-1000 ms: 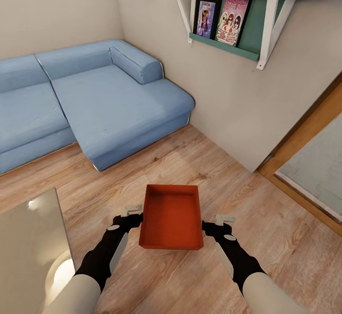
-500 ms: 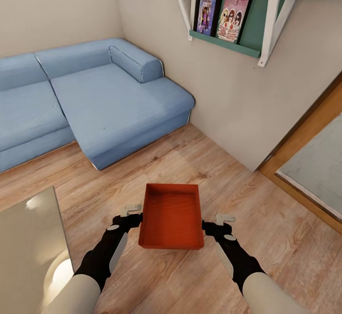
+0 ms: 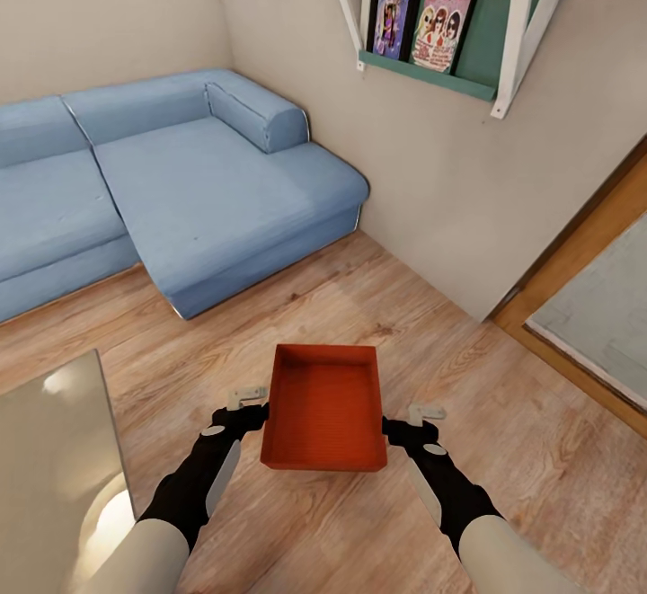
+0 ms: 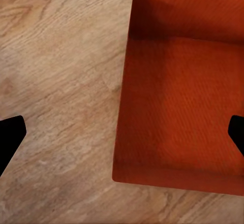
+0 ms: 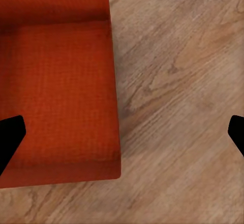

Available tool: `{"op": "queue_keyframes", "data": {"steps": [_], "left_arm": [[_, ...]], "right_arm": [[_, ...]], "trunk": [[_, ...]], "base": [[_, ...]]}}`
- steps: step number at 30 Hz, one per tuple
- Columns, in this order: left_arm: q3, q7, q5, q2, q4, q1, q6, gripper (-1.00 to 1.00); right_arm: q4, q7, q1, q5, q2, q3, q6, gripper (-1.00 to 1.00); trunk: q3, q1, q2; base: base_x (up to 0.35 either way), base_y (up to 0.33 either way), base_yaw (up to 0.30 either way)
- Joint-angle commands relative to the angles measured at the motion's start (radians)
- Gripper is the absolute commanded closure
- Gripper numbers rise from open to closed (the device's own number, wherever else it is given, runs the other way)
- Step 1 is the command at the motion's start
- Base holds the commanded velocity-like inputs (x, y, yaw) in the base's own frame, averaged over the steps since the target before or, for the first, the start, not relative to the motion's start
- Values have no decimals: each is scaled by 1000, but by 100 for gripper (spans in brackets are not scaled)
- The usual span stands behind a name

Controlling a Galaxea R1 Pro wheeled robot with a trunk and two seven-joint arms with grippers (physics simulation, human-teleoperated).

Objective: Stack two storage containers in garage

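Fingers on the left gripper (image 3: 254, 403) and right gripper (image 3: 404, 424) look spread wide, squeezing one storage container (image 3: 324, 408) between them; we're in the living room, garage stacking not started.

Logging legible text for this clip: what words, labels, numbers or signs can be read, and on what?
None can be read.
Left framed picture on the wall shelf: any lettering too small.
Right framed picture: heading at top blurred, unreadable.
Storage container: no marking visible.
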Motion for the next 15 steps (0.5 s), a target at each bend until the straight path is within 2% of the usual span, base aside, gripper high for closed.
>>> {"op": "queue_keyframes", "data": {"steps": [1,12,15], "left_arm": [[-4,8,8,1,-2,0,5,-100],[-4,8,8,2,-2,0,8,-100],[-6,8,6,0,-3,0,12,-100]], "right_arm": [[-2,-7,0,-9,0,4,5,-100],[-2,-4,0,-8,1,7,4,-100],[-3,-2,0,-8,2,33,5,-100]], "trunk": [[-4,4,-8],[-38,46,-85],[-48,58,-106]], "base": [[0,0,0],[0,0,0],[0,0,0]]}}
